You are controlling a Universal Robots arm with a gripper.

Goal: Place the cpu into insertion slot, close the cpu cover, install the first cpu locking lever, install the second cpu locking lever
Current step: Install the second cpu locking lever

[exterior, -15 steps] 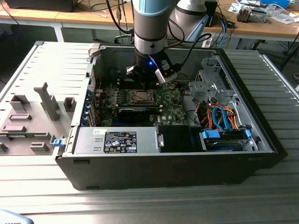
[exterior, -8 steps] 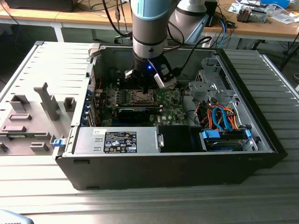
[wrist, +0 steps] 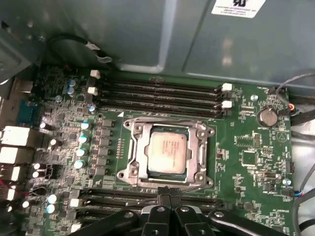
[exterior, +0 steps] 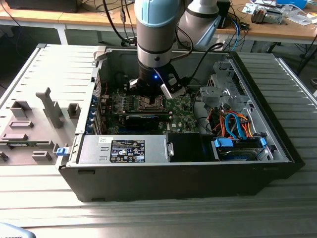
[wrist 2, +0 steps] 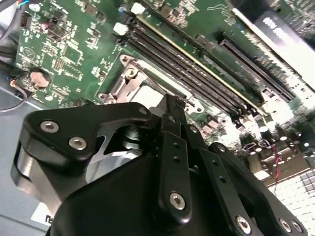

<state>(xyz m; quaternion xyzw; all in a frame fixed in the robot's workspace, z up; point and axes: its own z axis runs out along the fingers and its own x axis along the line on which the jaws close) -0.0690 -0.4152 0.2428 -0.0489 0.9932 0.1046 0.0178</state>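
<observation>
The cpu (wrist: pixel 167 151) sits in the insertion slot (wrist: pixel 139 169) (cover down); the tool (wrist: pixel 168 196), fingers together, hovers beside.

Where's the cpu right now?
In the first wrist view the cpu sits in the insertion slot, framed by the cpu cover, between memory slot banks, beside the gripper.

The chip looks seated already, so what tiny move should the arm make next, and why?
Probably a slight dip toward the frame's near edge: the cpu lies in the insertion slot, cpu cover down around it, and the gripper hovers there.
</observation>
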